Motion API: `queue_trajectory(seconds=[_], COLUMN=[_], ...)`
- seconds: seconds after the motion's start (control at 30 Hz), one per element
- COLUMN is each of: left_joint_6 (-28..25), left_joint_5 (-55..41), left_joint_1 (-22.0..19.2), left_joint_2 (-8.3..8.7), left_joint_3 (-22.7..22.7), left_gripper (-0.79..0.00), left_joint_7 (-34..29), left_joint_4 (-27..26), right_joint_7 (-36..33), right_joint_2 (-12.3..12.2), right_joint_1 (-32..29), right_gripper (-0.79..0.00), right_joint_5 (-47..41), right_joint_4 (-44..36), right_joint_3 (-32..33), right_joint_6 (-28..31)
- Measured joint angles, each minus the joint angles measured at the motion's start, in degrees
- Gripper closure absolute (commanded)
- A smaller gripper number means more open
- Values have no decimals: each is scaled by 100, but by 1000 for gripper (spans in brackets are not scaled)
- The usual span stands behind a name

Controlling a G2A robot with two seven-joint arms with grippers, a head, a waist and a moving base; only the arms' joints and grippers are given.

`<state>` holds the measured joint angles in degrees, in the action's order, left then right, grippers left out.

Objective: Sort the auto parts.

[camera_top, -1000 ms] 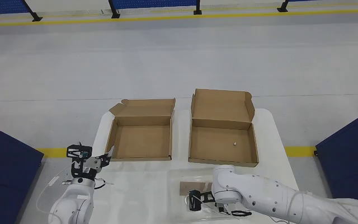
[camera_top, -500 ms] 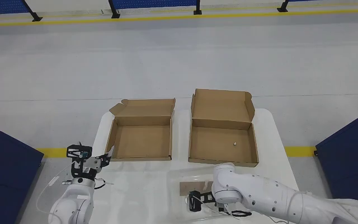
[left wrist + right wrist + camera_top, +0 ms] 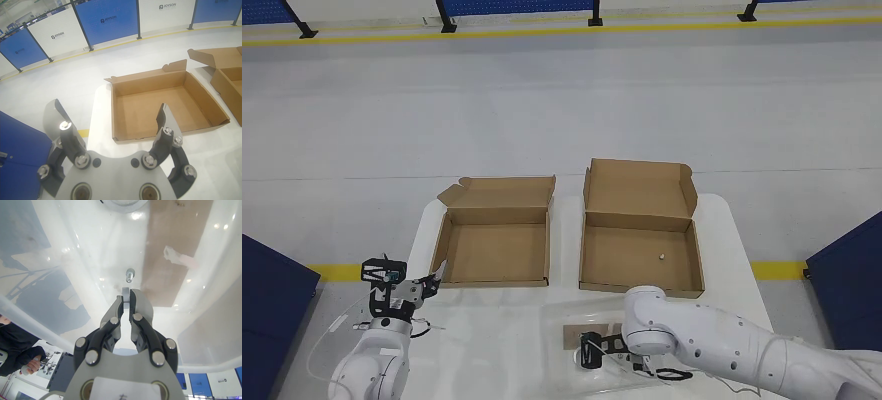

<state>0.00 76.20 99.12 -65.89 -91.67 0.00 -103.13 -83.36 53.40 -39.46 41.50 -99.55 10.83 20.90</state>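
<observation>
Two open cardboard boxes side by side: left box [image 3: 492, 252]; right box [image 3: 632, 262] holding one small pale part [image 3: 661, 255]. One clear bin [image 3: 85, 247] at the table's near edge. Right gripper [image 3: 126, 297] is inside it, clamped on a small grey metal piece [image 3: 125, 291]. One bolt [image 3: 130, 275] lies just beyond the tips, one pale plastic piece [image 3: 178, 256] farther aside. Left gripper [image 3: 109, 111] is spread wide, near the left box's corner.

I see a pale grey floor [image 3: 542, 100] extending beyond the white table [image 3: 492, 330]. A yellow line [image 3: 542, 31] crosses the floor in front of a row of partition screens [image 3: 105, 20]. Their blue and white panels alternate between black posts [image 3: 81, 28]. Dark blue panels [image 3: 272, 300] stand close to both sides of the table.
</observation>
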Motion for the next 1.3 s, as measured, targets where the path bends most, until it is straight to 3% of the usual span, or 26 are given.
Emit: queue_trajectory(seconds=[0.53, 0.6, 0.67, 0.7, 0.73, 0.9, 1.2, 1.3], left_joint_6=[0, 0, 0, 0, 0, 0, 0, 0], left_joint_5=[0, 0, 0, 0, 0, 0, 0, 0], left_joint_1=[0, 0, 0, 0, 0, 0, 0, 0], left_joint_2=[0, 0, 0, 0, 0, 0, 0, 0], left_joint_3=[0, 0, 0, 0, 0, 0, 0, 0], left_gripper=[-785, -785, -785, -785, -785, -785, -785, -785], left_joint_7=[0, 0, 0, 0, 0, 0, 0, 0], left_joint_4=[0, 0, 0, 0, 0, 0, 0, 0], right_joint_7=[258, 231, 215, 217, 219, 157, 21, 42], right_joint_2=[-19, -16, -13, -11, -10, -13, 32, 54], right_joint_1=[-157, -179, -196, -206, -214, -254, -293, -264], right_gripper=[0, -348, -585, -659, -680, -600, -619, -548], right_joint_5=[254, 241, 213, 196, 184, 184, 291, 351], right_joint_4=[68, 69, 71, 74, 76, 61, 43, 66], right_joint_3=[296, 321, 345, 365, 380, 440, 427, 350], right_joint_6=[-134, -130, -114, -109, -103, -43, 27, 45])
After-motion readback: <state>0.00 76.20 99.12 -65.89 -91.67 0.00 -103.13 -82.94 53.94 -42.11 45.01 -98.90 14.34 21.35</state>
